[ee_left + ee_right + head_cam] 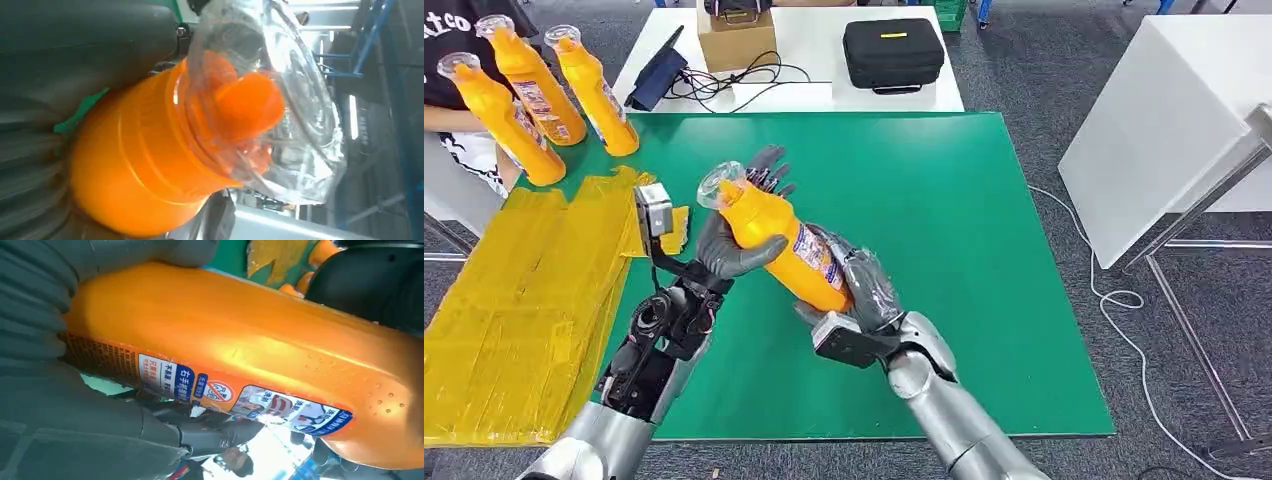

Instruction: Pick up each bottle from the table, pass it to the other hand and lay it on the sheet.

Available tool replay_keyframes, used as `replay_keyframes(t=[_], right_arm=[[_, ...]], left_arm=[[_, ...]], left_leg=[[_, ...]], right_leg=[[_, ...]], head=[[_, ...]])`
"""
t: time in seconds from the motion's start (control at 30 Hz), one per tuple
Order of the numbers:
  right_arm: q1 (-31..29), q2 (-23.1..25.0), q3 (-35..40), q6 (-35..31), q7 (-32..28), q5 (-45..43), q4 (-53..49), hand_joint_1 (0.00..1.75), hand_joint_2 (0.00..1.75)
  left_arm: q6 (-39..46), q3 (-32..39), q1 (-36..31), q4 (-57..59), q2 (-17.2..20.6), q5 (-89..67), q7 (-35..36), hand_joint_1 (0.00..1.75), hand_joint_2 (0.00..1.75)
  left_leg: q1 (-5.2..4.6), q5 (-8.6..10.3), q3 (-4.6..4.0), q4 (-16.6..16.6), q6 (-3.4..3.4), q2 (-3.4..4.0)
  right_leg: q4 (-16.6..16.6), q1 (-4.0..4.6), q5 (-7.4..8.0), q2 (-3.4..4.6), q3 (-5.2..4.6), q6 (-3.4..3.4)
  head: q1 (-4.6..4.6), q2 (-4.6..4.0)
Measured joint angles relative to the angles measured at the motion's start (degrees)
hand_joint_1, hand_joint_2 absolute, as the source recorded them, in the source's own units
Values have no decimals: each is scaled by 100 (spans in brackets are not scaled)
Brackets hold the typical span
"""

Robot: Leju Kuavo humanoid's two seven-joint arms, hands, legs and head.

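You see a green table (944,200) in front of the robot, and on its left side lies a yellow sheet (514,310), wrinkled, which hangs a little over the table's left edge. The floor (1034,90) is grey carpet. Behind the green table stands a white table (819,45) with a black case (892,53), a cardboard box (736,38), a dark pouch (656,75) and some black cables (724,82). On the right there is a white slanted panel (1169,120) on a metal frame, and a white cable (1114,300) runs on the floor near it. At the far left corner of the green table stand three orange bottles (534,95), upright with clear caps, close together, just beside a person in a black shirt (454,40). The bottle of the task (774,240) is above the middle of the table, not touching it, tilted with its clear cap (721,185) toward the far left. You find the left hand (739,240) open around its upper body, just below the neck, thumb on the near side and fingers behind (the fingertips stick out past the shoulder). The right hand (859,290) grips the lower part, where the label (816,258) is; in the right wrist view the thumb (150,250) and the fingers press on the orange wall from both sides. So both hands are at the same bottle, one at each end.
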Motion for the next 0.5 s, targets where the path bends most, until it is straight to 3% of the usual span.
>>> replay_keyframes(t=[0.2, 0.23, 0.33, 0.5], right_arm=[[0, -28, -13, 5, -70, -33, -20, 175, 175], [0, -28, -15, 5, -74, -33, -20, 175, 175], [0, -31, -15, 4, -74, -33, -22, 175, 175], [0, -31, -17, 5, -105, -33, -22, 175, 175]], left_arm=[[-57, -33, 26, -48, 2, -120, -153, 19, 175], [-59, -35, 27, -57, 2, -129, -160, 138, 175], [-61, -35, 31, -61, 2, -138, -160, 171, 175], [-85, -35, 97, -218, 4, -179, -193, 175, 175]], left_leg=[[0, 0, 0, 0, 0, 1], [0, 0, 0, 0, 0, 1], [0, 0, 0, 0, 0, 0], [0, 0, 0, 0, 0, 1]], right_leg=[[0, 0, 0, 0, 0, 0], [0, 0, 0, 0, 0, 0], [0, 0, 0, 0, 0, 0], [0, 0, 0, 0, -1, 0]], head=[[-2, 0], [0, 0], [0, 0], [0, 0]])
